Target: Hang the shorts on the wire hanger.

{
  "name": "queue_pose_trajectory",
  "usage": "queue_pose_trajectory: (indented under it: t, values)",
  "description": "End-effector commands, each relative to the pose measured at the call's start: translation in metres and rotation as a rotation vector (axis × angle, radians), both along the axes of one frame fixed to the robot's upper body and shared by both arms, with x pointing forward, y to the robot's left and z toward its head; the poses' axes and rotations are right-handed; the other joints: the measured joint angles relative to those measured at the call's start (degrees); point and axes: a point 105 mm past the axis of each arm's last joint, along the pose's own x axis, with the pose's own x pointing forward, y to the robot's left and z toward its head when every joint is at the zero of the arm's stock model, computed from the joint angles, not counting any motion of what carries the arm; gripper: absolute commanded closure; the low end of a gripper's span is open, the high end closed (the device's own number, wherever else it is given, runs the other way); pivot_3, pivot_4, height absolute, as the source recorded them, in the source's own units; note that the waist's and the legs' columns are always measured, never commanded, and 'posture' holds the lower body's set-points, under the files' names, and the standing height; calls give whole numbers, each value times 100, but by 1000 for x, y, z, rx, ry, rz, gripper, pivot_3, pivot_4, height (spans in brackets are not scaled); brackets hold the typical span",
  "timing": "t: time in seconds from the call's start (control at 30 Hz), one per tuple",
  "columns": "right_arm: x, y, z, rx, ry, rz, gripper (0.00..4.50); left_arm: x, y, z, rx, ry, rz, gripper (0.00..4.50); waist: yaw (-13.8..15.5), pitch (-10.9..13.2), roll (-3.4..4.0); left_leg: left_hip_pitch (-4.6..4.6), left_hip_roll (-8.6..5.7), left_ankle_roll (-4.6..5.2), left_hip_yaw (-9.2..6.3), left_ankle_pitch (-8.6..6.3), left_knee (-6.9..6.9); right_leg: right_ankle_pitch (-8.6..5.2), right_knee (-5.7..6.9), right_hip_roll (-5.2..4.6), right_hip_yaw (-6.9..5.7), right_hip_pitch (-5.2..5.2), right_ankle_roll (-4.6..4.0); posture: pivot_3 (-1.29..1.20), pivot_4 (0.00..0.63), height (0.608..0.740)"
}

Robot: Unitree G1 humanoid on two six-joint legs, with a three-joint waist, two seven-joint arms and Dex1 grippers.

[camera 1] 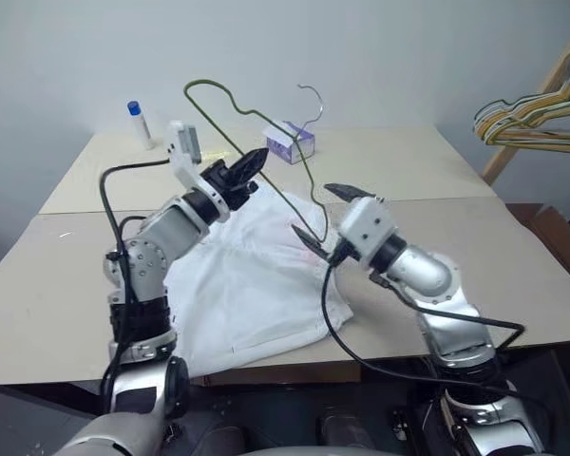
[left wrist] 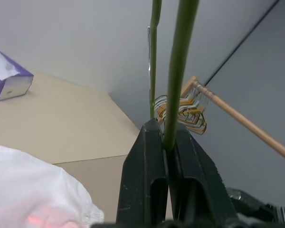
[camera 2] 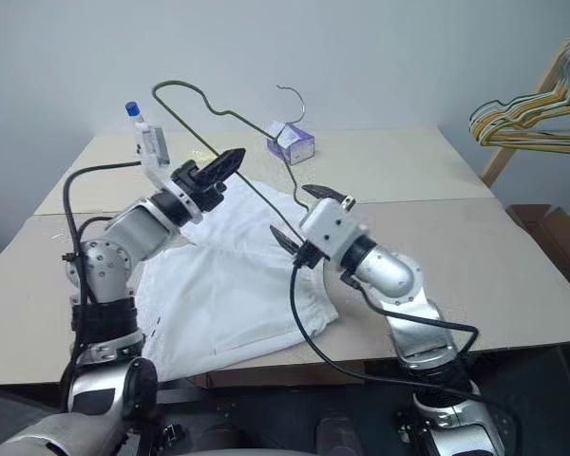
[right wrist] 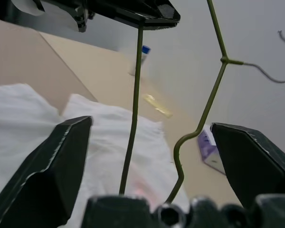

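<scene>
Centrally, the thin, bent wire hanger [camera 1: 266,142] is pinched between the pressed-together black fingers of the left gripper [camera 1: 250,163], raised over the crumpled white shorts [camera 1: 252,285] lying on the beige tabletop [camera 1: 513,256]. The right gripper [camera 1: 328,217] is spread wide, nothing held. A plain grey wall [camera 1: 361,47] stands behind.

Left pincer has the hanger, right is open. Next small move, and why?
Probably close the open right pincer on the hanger wire between its fingers. The left pincer is shut on the wire hanger, holding it above the table, while the shorts lie flat, not yet on the wire.
</scene>
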Motion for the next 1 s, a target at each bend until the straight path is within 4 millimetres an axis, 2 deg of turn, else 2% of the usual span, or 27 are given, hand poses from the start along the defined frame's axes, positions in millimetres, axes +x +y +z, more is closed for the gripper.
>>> queue_pose_trajectory:
  t: [0.03, 0.13, 0.27, 0.37, 0.5, 0.7, 1.0]
  values:
    - [-7, -19, 24, 105, 195, 132, 39, -25, 8, 32, -14, -173, -188, 4500, -2, 1, 1, 0, 1, 0, 0, 0, 1, 0, 0, 0, -1, 0, 0, -38, 0, 740]
    - [-12, -31, 23, 89, 394, 226, 39, -38, 16, 43, 20, -272, -276, 4500, 4, 2, 2, 2, 3, 1, 2, 0, 1, -1, 2, 0, -3, 1, -3, -35, 0, 740]
    - [-23, -42, 15, 130, 746, 403, 39, -57, 26, 55, 24, -431, -414, 4500, 13, 2, 1, 3, 6, 1, 1, -1, -5, -8, -1, 1, -13, 2, -13, -38, 0, 740]
    - [-23, -40, 10, 174, 841, 478, 39, -61, 30, 57, 2, -487, -466, 4500, 8, 2, 1, 1, 6, 1, 2, -1, -3, -8, -1, 1, -12, 2, -13, -44, 0, 740]
    - [-22, -19, -2, 145, 866, 534, 39, -63, 31, 58, -32, -525, -525, 4500, -30, 2, 1, -1, 7, 1, 2, -1, -2, -7, 2, 3, -11, -2, -11, -50, 0, 740]
    - [-17, 8, 7, 167, 823, 580, 39, -62, 25, 53, -33, -535, -535, 4500, -1, 2, 1, -6, 8, 1, 2, -1, -1, -5, 4, 3, -9, -7, -5, -48, 0, 740]
    - [-17, 16, 12, 159, 803, 592, 39, -62, 23, 49, -26, -545, -520, 4500, 6, 3, 1, -8, 9, 2, 0, -1, -1, -4, 3, 3, -11, -6, -4, -50, 0, 740]
